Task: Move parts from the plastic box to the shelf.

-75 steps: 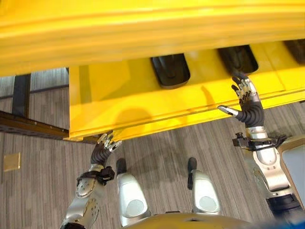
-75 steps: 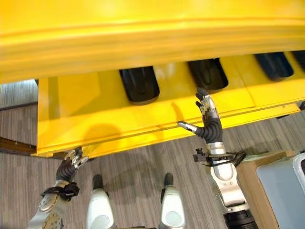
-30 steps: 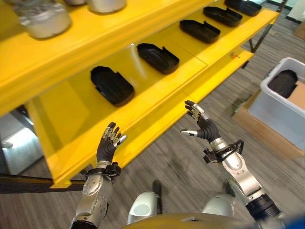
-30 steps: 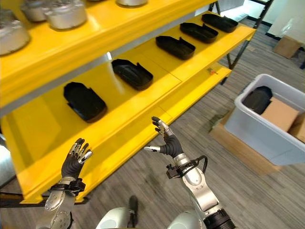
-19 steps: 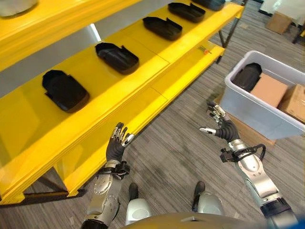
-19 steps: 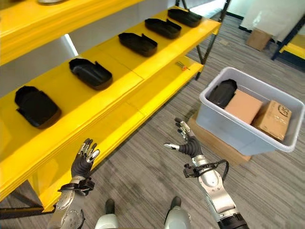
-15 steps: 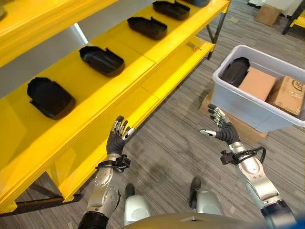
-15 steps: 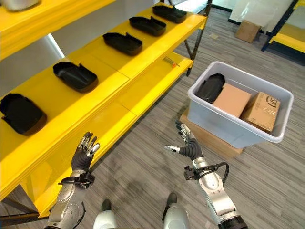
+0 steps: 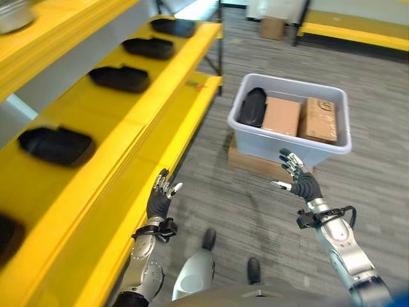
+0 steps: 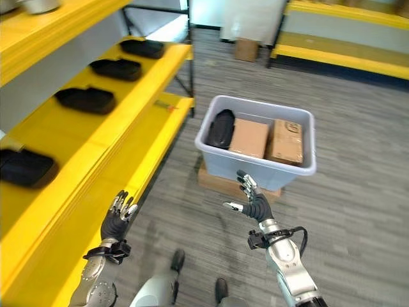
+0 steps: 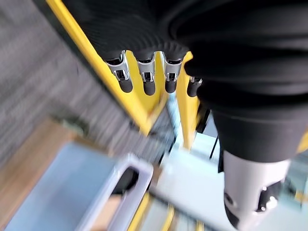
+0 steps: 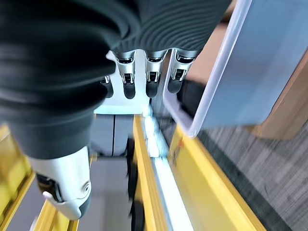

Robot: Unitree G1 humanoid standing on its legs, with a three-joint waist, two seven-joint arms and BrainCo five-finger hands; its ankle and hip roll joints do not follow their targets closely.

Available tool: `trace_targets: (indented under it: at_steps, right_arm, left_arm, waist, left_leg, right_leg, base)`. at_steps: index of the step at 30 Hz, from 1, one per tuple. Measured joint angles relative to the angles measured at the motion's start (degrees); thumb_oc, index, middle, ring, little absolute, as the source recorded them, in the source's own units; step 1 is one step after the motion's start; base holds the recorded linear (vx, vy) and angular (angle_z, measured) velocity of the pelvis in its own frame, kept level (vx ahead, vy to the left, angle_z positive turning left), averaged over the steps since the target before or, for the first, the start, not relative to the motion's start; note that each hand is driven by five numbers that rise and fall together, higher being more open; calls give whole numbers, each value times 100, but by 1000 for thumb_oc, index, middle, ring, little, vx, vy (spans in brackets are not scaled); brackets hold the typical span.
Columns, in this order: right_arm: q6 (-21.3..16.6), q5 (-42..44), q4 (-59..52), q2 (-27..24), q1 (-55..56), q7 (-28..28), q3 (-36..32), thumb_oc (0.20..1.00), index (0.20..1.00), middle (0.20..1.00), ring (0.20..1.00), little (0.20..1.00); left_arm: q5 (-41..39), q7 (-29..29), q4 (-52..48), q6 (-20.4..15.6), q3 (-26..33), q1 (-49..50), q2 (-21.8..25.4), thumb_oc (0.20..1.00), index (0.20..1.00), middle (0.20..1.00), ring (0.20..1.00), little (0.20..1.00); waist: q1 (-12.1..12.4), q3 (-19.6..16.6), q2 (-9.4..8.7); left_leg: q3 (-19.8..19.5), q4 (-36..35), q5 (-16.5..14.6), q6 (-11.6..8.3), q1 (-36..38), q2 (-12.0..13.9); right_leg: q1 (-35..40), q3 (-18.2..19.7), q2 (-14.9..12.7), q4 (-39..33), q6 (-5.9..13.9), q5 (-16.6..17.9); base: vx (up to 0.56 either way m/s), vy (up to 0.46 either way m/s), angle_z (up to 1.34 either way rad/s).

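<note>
A grey plastic box (image 9: 291, 146) stands on the floor ahead, on a cardboard carton. Inside it lie a black moulded part (image 9: 252, 107) at its left end and two cardboard cartons (image 9: 300, 118). The yellow shelf (image 9: 102, 121) runs along my left and carries several black parts (image 9: 119, 78) in a row. My right hand (image 9: 300, 181) is raised with straight fingers just short of the box's near wall, holding nothing. My left hand (image 9: 160, 198) is raised and open beside the shelf's lower edge, also holding nothing.
The shelf's lower yellow board (image 10: 137, 173) juts out towards the box. A second yellow rack (image 10: 348, 25) stands at the far side of the room, with a small carton (image 10: 246, 49) on the floor near it. Grey plank flooring (image 10: 358, 160) lies to the box's right.
The whole view has swung right, from facing the shelf to facing the box. The box is now straight ahead and closer to my right hand. Both hands stay open.
</note>
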Motion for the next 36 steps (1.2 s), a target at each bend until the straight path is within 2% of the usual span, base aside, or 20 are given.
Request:
trace_targets:
  at_steps: [3, 6, 8, 10, 12, 13, 14, 16, 17, 18, 19, 21, 23, 24, 26, 30, 32, 34, 35, 36]
  right_arm:
    - [4, 2, -22, 188, -14, 98, 73, 1000, 1000, 1000, 1000, 1000]
    - [46, -5, -13, 232, -251, 174, 320, 1000, 1000, 1000, 1000, 1000]
    - [74, -7, -1, 228, -273, 173, 288, 1000, 1000, 1000, 1000, 1000]
    - [115, -8, -8, 217, -308, 172, 282, 1000, 1000, 1000, 1000, 1000]
    - [116, -9, 5, 257, -255, 177, 298, 1000, 1000, 1000, 1000, 1000]
    - [116, -11, 3, 260, -247, 180, 320, 1000, 1000, 1000, 1000, 1000]
    - [117, -8, -16, 260, -262, 173, 323, 1000, 1000, 1000, 1000, 1000]
    - [118, -8, 42, 268, -337, 181, 421, 1000, 1000, 1000, 1000, 1000]
    - [121, -8, 51, 272, -347, 174, 443, 1000, 1000, 1000, 1000, 1000]
    - [135, -43, 62, 278, -396, 151, 452, 1000, 1000, 1000, 1000, 1000]
    - [153, -99, 59, 269, -418, 148, 477, 1000, 1000, 1000, 1000, 1000]
    - [152, -126, 43, 273, -340, 148, 469, 1000, 1000, 1000, 1000, 1000]
    - [172, -139, 99, 283, -276, 130, 502, 1000, 1000, 1000, 1000, 1000]
    - [169, -140, 149, 252, -315, 123, 488, 1000, 1000, 1000, 1000, 1000]
    - [205, -133, 270, 151, -322, 61, 319, 1000, 1000, 1000, 1000, 1000]
    - [216, -77, 276, -59, -447, -7, 258, 1000, 1000, 1000, 1000, 1000]
    - [201, -72, 270, -63, -445, -19, 227, 1000, 1000, 1000, 1000, 1000]
    - [196, -70, 267, -68, -421, -2, 222, 1000, 1000, 1000, 1000, 1000]
    - [184, -65, 242, -74, -353, 36, 179, 1000, 1000, 1000, 1000, 1000]
    - [181, -62, 199, -159, -271, 66, 166, 1000, 1000, 1000, 1000, 1000]
  left_arm:
    - [-1, -38, -25, -5, -26, -203, 128, 1000, 1000, 1000, 1000, 1000]
    - [-1, -21, -34, -6, -17, -251, 284, 1000, 1000, 1000, 1000, 1000]
    - [0, 4, -66, -8, -37, -237, 288, 1000, 1000, 1000, 1000, 1000]
    - [10, 10, -21, 22, -115, -277, 334, 1000, 1000, 1000, 1000, 1000]
    - [16, 13, -13, 22, -153, -250, 427, 1000, 1000, 1000, 1000, 1000]
    - [22, 14, -16, 28, -163, -139, 466, 1000, 1000, 1000, 1000, 1000]
    - [22, 15, -18, 39, -155, -85, 452, 1000, 1000, 1000, 1000, 1000]
    - [19, 14, -14, 36, -55, -60, 403, 1000, 1000, 1000, 1000, 1000]
    - [18, 7, 51, 31, -32, -75, 425, 1000, 1000, 1000, 1000, 1000]
    - [17, 14, 165, 54, 22, -94, 388, 1000, 1000, 1000, 1000, 1000]
    - [18, 16, 230, 58, 10, -75, 321, 1000, 1000, 1000, 1000, 1000]
    - [20, 12, 245, 60, -33, -2, 292, 1000, 1000, 1000, 1000, 1000]
    - [18, 13, 219, 63, -133, 69, 278, 1000, 1000, 1000, 1000, 1000]
    - [15, 7, 241, 77, -196, 36, 232, 1000, 1000, 1000, 1000, 1000]
    - [14, -2, 152, 101, -394, 82, -38, 1000, 1000, 1000, 1000, 1000]
    - [5, -24, 82, 120, -398, -78, -26, 1000, 1000, 1000, 1000, 1000]
    - [-4, -34, -8, 119, -272, -109, 16, 1000, 1000, 1000, 1000, 1000]
    - [-12, -38, -132, 121, -220, -42, 126, 1000, 1000, 1000, 1000, 1000]
    - [-20, -70, -227, 121, -228, -20, 213, 1000, 1000, 1000, 1000, 1000]
    - [-31, -114, -291, 118, -235, 71, 204, 1000, 1000, 1000, 1000, 1000]
  waist:
    - [-39, -30, -190]
    - [14, -29, -132]
    - [8, -47, -97]
    - [-56, 5, -17]
    - [-111, 10, -81]
    - [-92, 54, -13]
    - [-130, 93, 99]
    - [-109, 81, 104]
    - [-167, 40, 38]
    - [-254, 58, -84]
    - [-283, 34, -115]
    - [-281, -16, -148]
    - [-300, -218, -453]
    - [-283, -281, -533]
    - [-346, -263, -137]
    - [-420, -227, -89]
    - [-429, -170, -145]
    - [-349, -92, -231]
    - [-298, -2, -358]
    - [-183, 126, -483]
  left_leg:
    - [312, -195, -82, 254, 216, -215]
    - [622, -485, -145, 478, 613, -333]
    - [625, -536, -180, 625, 785, -365]
    - [504, -453, -199, 695, 842, -350]
    - [479, -392, -323, 792, 970, -419]
    - [598, -355, -460, 961, 1167, -418]
    - [695, -362, -563, 953, 1283, -393]
    - [805, -411, -694, 774, 1317, -365]
    - [891, -593, -689, 659, 1344, -335]
    - [915, -682, -701, 583, 1487, -332]
    - [936, -703, -773, 499, 1567, -295]
    - [897, -803, -807, 442, 1776, -224]
    - [716, -894, -963, 191, 1979, -241]
    - [573, -882, -1078, 26, 2002, -172]
    - [407, -775, -1152, -233, 1957, 430]
    - [426, 3, -977, -524, 1639, 901]
    - [387, 705, -916, -671, 1499, 1051]
    - [82, 1937, -763, -912, 985, 1100]
    - [-230, 3022, -386, -1098, 360, 978]
    - [-627, 4323, -349, -1069, -454, 512]
  right_leg:
    - [10, -11, -307, 54, 160, 100]
    - [-40, 23, -466, 386, 488, 150]
    - [-152, 53, -494, 903, 668, 8]
    - [-877, 144, -412, 2541, 931, -241]
    - [-1284, 199, -406, 3510, 901, -194]
    - [-1701, 69, -451, 4346, 728, -308]
    - [-1905, -303, -600, 4088, 652, -363]
    - [-1893, -805, -853, 2277, 726, -197]
    - [-1882, -785, -976, 467, 971, 332]
    - [-1977, -1117, -1240, -232, 1067, 829]
    - [-1991, -1449, -1315, -196, 1109, 1034]
    - [-1865, -1500, -1308, -195, 989, 1144]
    - [-1515, -1441, -1269, -198, 964, 1147]
    - [-1466, -1375, -1223, -110, 889, 1481]
    - [-1386, -1665, -740, 153, 563, 1376]
    - [-1243, -1825, -301, 297, 223, 991]
    - [-1064, -1849, -31, 385, 25, 635]
    - [-1004, -1712, 146, 471, -170, 361]
    - [-942, -1662, 159, 458, -325, 291]
    - [-891, -1602, 167, 451, -405, 311]
  base:
    - [169, 184, -41]
    - [178, 187, -42]
    - [155, 170, -6]
    - [68, 121, 24]
    - [122, 124, 8]
    - [278, 4, -34]
    - [282, -82, -55]
    - [348, -209, -53]
    - [446, -303, -36]
    - [305, -219, -16]
    - [250, -182, -5]
    - [198, -163, 11]
    - [276, -247, 43]
    - [343, -339, 57]
    - [230, -278, 53]
    - [192, -218, 15]
    - [205, -227, -18]
    - [147, -191, -25]
    - [168, -67, -42]
    - [194, 13, -31]
